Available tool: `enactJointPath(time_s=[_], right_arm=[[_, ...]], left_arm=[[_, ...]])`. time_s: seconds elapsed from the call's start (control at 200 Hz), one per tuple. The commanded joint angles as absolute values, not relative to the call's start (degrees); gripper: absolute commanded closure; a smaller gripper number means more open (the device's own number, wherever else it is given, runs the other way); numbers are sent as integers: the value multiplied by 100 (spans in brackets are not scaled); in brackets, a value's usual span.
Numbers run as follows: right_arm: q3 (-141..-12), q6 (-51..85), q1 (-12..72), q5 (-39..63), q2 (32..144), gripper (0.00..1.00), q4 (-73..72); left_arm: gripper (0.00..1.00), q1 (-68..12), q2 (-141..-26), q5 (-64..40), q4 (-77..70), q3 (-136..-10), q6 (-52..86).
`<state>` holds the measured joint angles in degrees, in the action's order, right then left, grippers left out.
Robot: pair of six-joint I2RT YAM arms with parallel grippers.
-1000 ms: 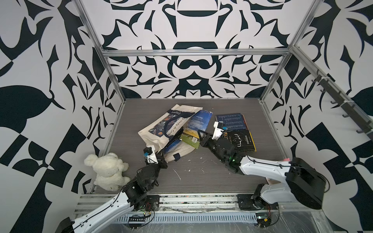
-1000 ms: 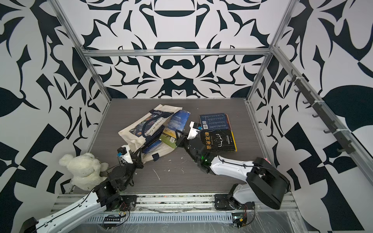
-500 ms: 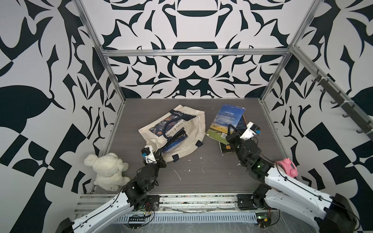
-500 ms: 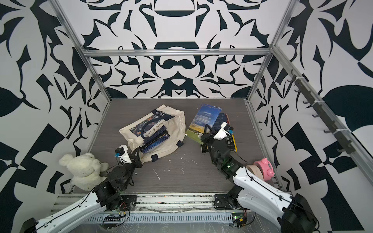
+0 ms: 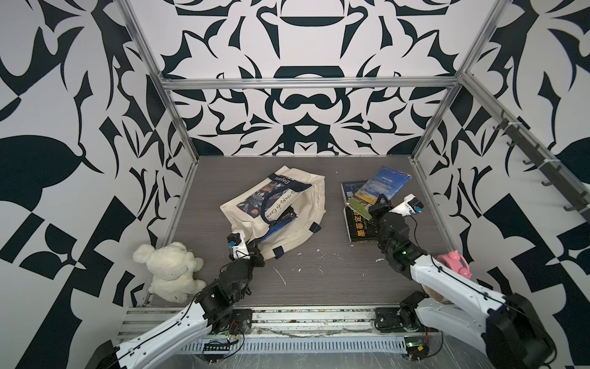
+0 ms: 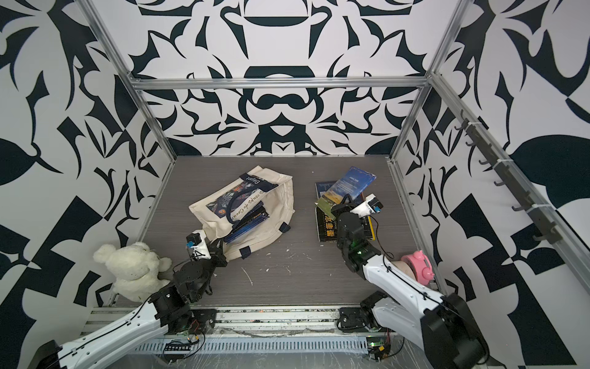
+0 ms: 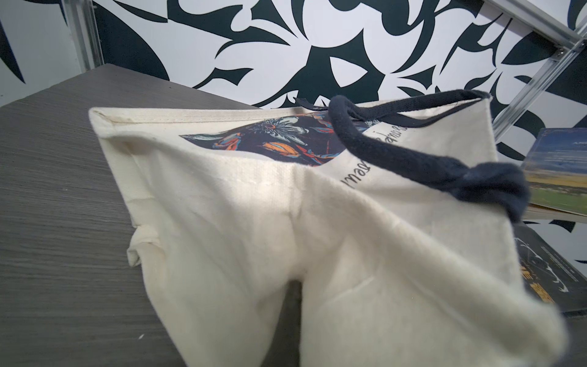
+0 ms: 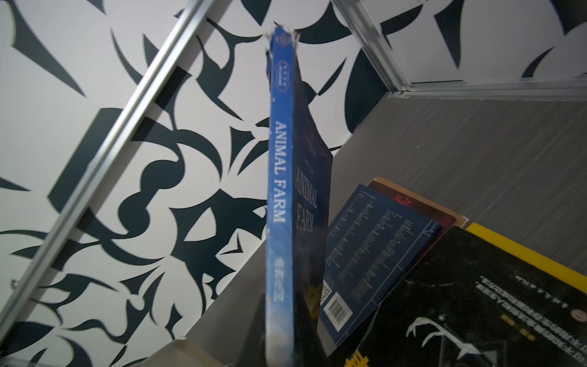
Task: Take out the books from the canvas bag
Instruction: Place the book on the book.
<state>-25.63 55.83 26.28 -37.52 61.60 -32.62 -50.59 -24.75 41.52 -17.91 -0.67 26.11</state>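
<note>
The right pincer (image 5: 373, 208) is closed tight on the near end of a blue book (image 5: 384, 183). The book's long axis rises from the grip and slants away toward the far right corner, with its far end in the air. In the right wrist view its spine (image 8: 280, 178) faces the camera and reads ANIMAL FARM. Under it a black book with yellow lettering (image 5: 360, 228) lies flat on the surface (image 5: 319, 281), overlapping a dark blue book (image 5: 351, 188) that lies face down with a barcode showing (image 8: 374, 248).

The canvas bag (image 5: 311, 204) lies well to the left of these, on its side with the floral print up. Its mouth faces the near side and its base points to the far wall. More dark blue books (image 5: 281, 223) still lie inside the mouth, lengthwise along the bag. The left pincer (image 5: 254, 248) is fully closed, pinching the cream rim at the near left corner of the mouth. A white plush bear (image 5: 169, 271) sits at the near left edge of the surface.
</note>
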Motion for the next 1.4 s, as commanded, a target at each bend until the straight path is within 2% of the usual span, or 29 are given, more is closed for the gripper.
enactJointPath(time_s=[0.0, 0.16, 0.61, 0.86, 0.975, 1.155, 1.215, 1.285, 1.395], right_arm=[[-2761, 6143, 2301, -3449, 6483, 100, -4500], [-3063, 6367, 1967, -3271, 7315, 100, -4903], [-3609, 7042, 1819, -3627, 9254, 100, -5882], [-3953, 7582, 1859, -3847, 9634, 100, -5211], [-4107, 8028, 1855, -3884, 9982, 92, -5016], [-4333, 8092, 1862, -3839, 10285, 88, -5010], [-4303, 8070, 1863, -3823, 10236, 80, -4997], [-4264, 8045, 1881, -3875, 10111, 66, -4853], [-4211, 8043, 1890, -3849, 9976, 54, -4700]], left_arm=[[100, -5045, -2645, 3881, -2123, -289, 2554], [100, -5045, -2786, 3718, -2199, -333, 2508], [100, -5043, -2495, 3679, -2040, -284, 2566], [100, -5045, -2741, 3632, -2170, -321, 2574], [100, -5045, -2875, 3604, -2188, -359, 2567], [100, -5045, -2905, 3603, -2215, -360, 2553], [100, -5045, -2901, 3612, -2215, -360, 2549], [100, -5045, -2898, 3611, -2224, -360, 2549], [100, -5045, -2934, 3606, -2249, -363, 2539]])
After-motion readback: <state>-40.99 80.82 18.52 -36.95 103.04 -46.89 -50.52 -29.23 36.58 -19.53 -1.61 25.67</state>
